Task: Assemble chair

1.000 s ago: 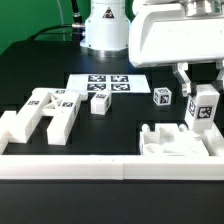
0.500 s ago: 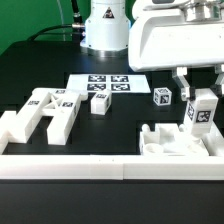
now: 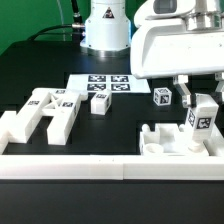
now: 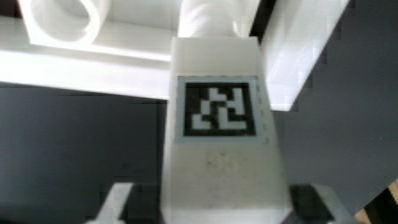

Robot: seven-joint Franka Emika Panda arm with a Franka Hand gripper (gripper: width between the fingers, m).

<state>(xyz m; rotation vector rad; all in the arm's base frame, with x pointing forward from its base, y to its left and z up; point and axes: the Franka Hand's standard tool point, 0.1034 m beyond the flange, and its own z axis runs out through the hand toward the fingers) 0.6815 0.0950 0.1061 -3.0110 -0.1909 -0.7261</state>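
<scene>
Visible are a glossy white base [image 3: 105, 28] (rounded, dark-seamed), a boxy white wrist housing [image 3: 178, 48] and a dark-fingered end effector [image 3: 201, 100].

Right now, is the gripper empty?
No, the gripper is shut on an upright, tagged white chair piece.

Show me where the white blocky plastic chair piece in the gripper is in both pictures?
Exterior view: the white blocky plastic chair piece stands upright at the exterior view's right, held in the gripper.
Wrist view: the same piece fills the middle of the picture, very close up.
Shared landmark: the square black-and-white marker tag on its face, also seen in the wrist view.
</scene>
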